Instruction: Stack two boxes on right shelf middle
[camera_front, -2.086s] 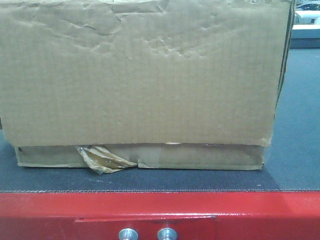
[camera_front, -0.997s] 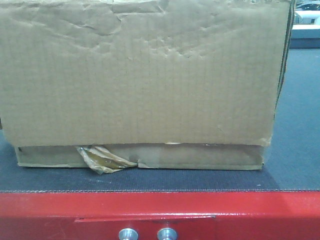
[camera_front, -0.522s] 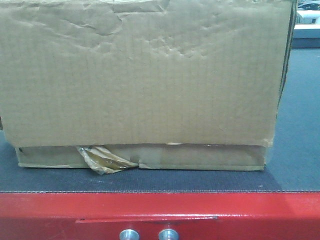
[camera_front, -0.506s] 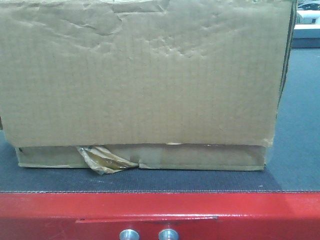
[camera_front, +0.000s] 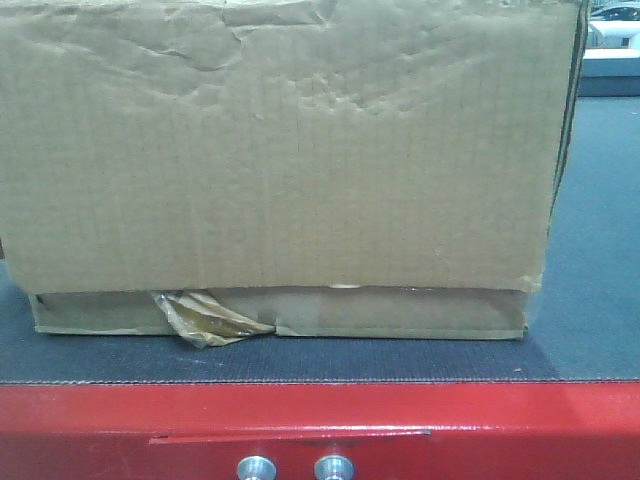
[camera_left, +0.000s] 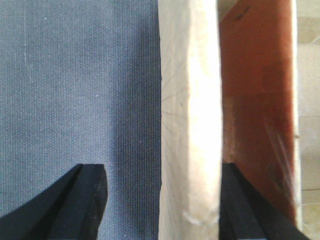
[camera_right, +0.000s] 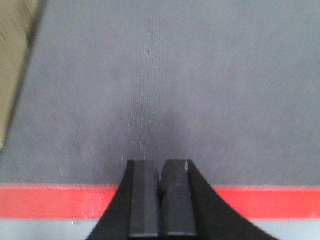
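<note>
In the front view the tall, wide box (camera_front: 280, 150) with a dented face rests on the thin flat box (camera_front: 400, 314), whose crumpled glossy tape tag (camera_front: 205, 318) sticks out at the lower left. Both stand on a dark grey mat (camera_front: 590, 300). The shelf is out of view. My left gripper (camera_left: 161, 172) is open astride a pale cardboard wall edge (camera_left: 190, 115). The right finger lies against it and the left finger stands apart over the mat. My right gripper (camera_right: 160, 170) is shut on nothing, low over the mat, with a box corner (camera_right: 12, 60) at the far left.
A red metal platform (camera_front: 500, 430) with two small rivets (camera_front: 295, 468) carries the mat; its red front edge (camera_right: 60, 200) runs just under my right gripper. Bare mat (camera_front: 600, 200) lies to the right of the boxes. Pale objects (camera_front: 612, 40) show far behind.
The front view shifted a few pixels half a second ago and has come back. The stacked boxes stand as before.
</note>
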